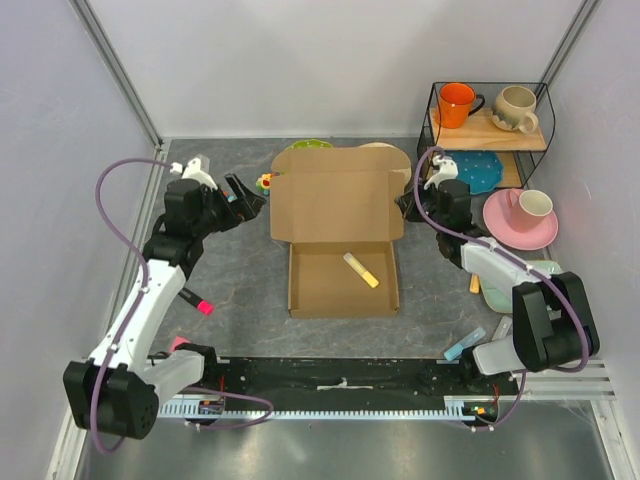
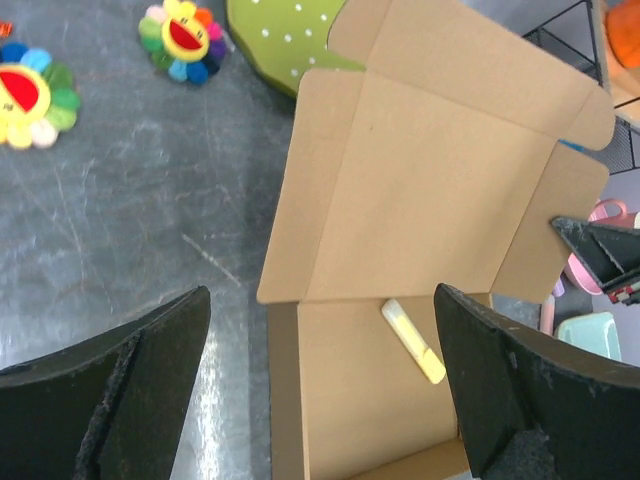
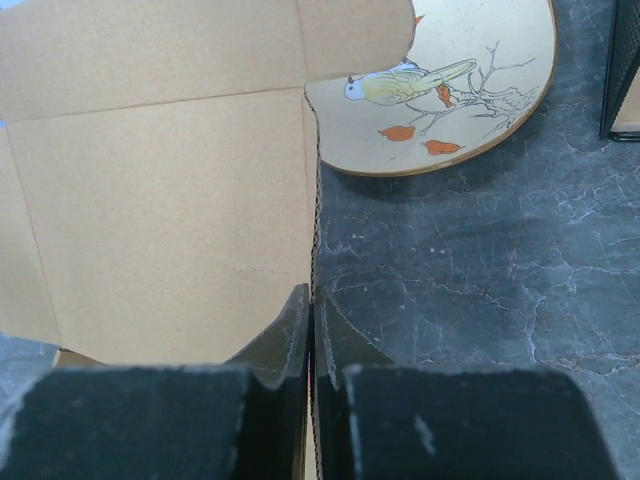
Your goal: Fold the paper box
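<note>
The paper box (image 1: 340, 290) sits mid-table as a shallow brown tray with its lid (image 1: 335, 205) raised at the back. A yellow marker (image 1: 361, 270) lies inside the tray. My left gripper (image 1: 250, 195) is open and empty, just left of the lid. In the left wrist view the gripper (image 2: 322, 292) has its jaws wide apart above the tray's left wall, with the marker (image 2: 413, 340) between them. My right gripper (image 1: 408, 207) is shut on the lid's right edge. In the right wrist view the gripper (image 3: 312, 300) pinches the thin cardboard edge of the lid (image 3: 160, 200).
A bird-painted plate (image 3: 450, 90) and a green plate (image 2: 275, 35) lie behind the box. Flower toys (image 2: 185, 40) lie at the back left. A wire rack (image 1: 490, 120) with mugs and a pink plate (image 1: 520, 235) stand at the right. A pink marker (image 1: 200, 304) lies at the left.
</note>
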`<state>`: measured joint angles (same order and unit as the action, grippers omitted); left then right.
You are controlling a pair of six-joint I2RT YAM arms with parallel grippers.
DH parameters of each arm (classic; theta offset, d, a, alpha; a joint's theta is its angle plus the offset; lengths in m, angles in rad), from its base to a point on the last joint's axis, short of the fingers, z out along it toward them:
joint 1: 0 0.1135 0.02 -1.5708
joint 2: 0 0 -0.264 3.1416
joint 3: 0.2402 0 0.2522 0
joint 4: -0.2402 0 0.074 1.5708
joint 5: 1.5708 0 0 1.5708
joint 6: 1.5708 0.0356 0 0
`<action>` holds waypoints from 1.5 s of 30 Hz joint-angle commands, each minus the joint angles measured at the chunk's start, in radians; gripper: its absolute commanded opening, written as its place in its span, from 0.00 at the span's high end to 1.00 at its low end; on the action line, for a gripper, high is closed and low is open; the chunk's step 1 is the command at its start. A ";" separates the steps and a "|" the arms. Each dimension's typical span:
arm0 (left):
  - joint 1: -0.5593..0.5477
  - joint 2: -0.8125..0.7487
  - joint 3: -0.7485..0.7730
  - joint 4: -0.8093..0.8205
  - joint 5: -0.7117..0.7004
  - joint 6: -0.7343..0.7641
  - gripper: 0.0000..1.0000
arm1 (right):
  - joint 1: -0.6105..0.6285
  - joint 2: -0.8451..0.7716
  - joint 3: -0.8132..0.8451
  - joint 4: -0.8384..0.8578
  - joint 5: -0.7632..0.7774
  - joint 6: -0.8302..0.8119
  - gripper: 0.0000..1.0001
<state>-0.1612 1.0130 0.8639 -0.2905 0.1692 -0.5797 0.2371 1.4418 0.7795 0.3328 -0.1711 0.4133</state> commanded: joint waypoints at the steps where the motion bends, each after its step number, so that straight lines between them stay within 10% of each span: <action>1: 0.011 0.084 0.087 0.031 0.096 0.153 0.00 | 0.036 -0.075 -0.028 0.025 0.096 -0.033 0.95; 22: 0.029 0.407 0.133 0.224 0.190 0.307 0.12 | 0.123 -0.184 -0.089 0.017 0.156 -0.079 1.00; 45: 0.022 0.501 0.139 0.272 0.336 0.293 0.66 | 0.133 -0.230 -0.106 -0.018 0.123 -0.088 1.00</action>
<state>-0.1368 1.5314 1.0080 -0.0799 0.4549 -0.3038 0.3634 1.2385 0.6640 0.3126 -0.0380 0.3435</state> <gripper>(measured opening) 0.382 0.011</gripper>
